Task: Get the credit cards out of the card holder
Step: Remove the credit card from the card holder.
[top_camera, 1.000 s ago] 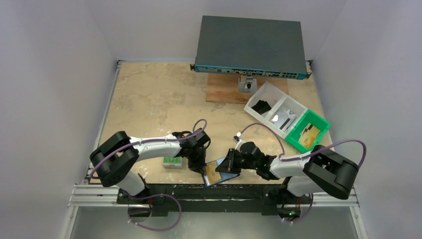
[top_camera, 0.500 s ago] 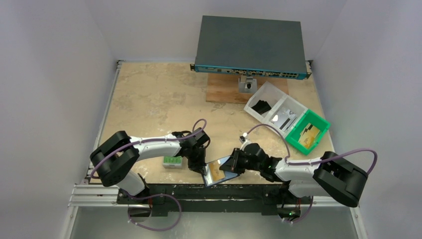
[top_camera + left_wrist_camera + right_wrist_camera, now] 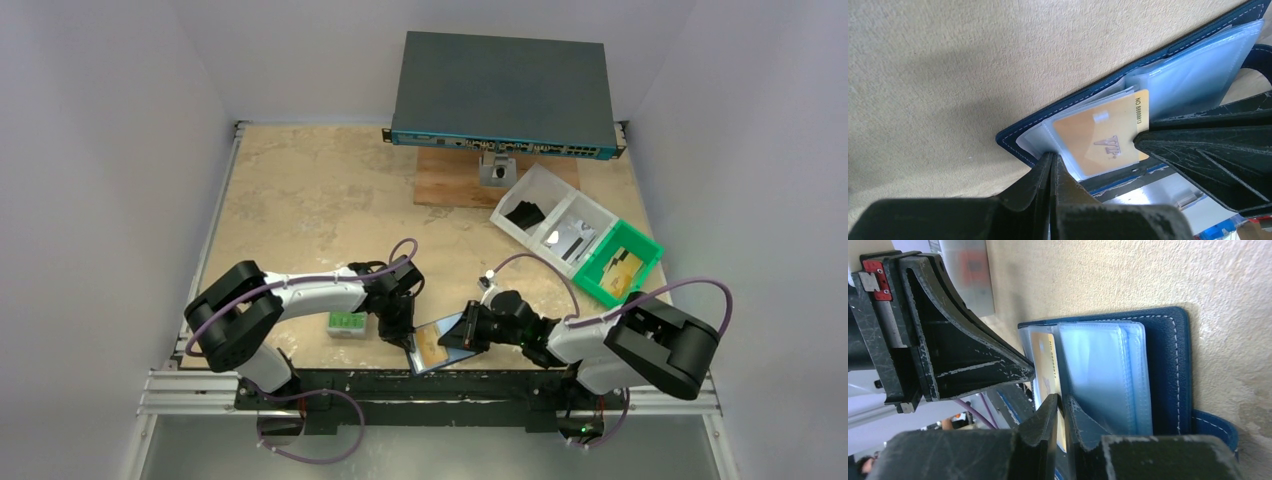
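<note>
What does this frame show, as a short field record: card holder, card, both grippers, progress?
card holder: open, lying flat at the near edge of the table
credit card: gold, mostly inside a clear sleeve, one end showing
left gripper: shut on the holder's sleeve edge
right gripper: shut on the card's edge
progress: card not yet free
nearby: green case, left of the holder
</note>
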Action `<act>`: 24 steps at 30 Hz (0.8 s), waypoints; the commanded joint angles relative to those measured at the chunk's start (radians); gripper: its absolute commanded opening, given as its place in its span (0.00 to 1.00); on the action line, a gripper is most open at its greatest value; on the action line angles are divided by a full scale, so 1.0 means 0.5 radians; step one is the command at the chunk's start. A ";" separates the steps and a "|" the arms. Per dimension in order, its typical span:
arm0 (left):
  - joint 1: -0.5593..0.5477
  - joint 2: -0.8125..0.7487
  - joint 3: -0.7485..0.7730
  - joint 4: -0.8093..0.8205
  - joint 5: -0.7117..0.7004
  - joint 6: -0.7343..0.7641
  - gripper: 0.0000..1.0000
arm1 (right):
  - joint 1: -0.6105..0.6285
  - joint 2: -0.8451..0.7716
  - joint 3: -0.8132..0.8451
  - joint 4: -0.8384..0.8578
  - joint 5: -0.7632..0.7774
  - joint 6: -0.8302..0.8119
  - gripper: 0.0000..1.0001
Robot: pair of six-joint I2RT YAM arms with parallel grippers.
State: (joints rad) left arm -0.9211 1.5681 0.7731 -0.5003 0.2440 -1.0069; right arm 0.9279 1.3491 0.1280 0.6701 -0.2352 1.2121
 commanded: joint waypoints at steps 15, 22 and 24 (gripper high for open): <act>0.032 0.120 -0.086 -0.205 -0.439 0.109 0.00 | -0.012 -0.590 0.039 -0.806 0.426 -0.031 0.00; 0.033 0.114 -0.071 -0.218 -0.445 0.119 0.00 | -0.013 -0.756 0.054 -0.973 0.467 -0.066 0.00; 0.035 0.115 -0.063 -0.224 -0.445 0.126 0.00 | -0.015 -0.776 0.052 -0.995 0.497 -0.071 0.00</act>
State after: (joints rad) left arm -0.9211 1.5723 0.7788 -0.5140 0.2417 -1.0023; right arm 0.9279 0.9855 0.1295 0.2523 -0.0551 1.2030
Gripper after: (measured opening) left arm 0.003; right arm 0.005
